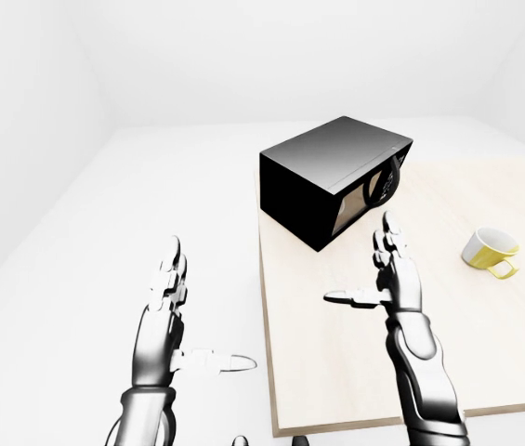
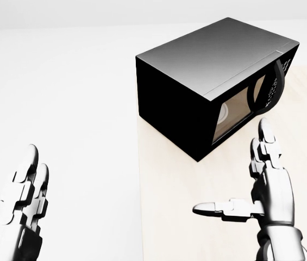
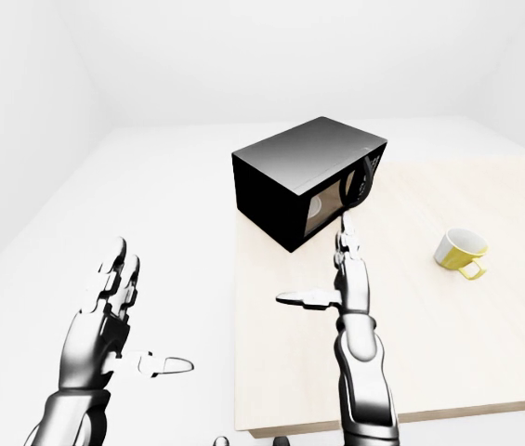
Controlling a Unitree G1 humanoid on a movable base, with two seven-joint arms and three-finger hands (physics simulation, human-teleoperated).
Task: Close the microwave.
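Microwave [image 2: 196, 70] sits at the table's [image 1: 485, 353] left corner, door flush. My right hand [image 2: 270, 187] is spread flat just below it, empty. Left hand [image 1: 164, 307] open off the table's left edge.

Both arms are glossy silver metal, jointed in segments, each five-fingered hand [image 2: 270, 191] rounded at the fingertips.

A black microwave [image 2: 207, 70] sits on the desk [image 2: 196, 185]; the right hand [image 2: 262, 185] hovers open below it, left hand [image 2: 20, 212] open.
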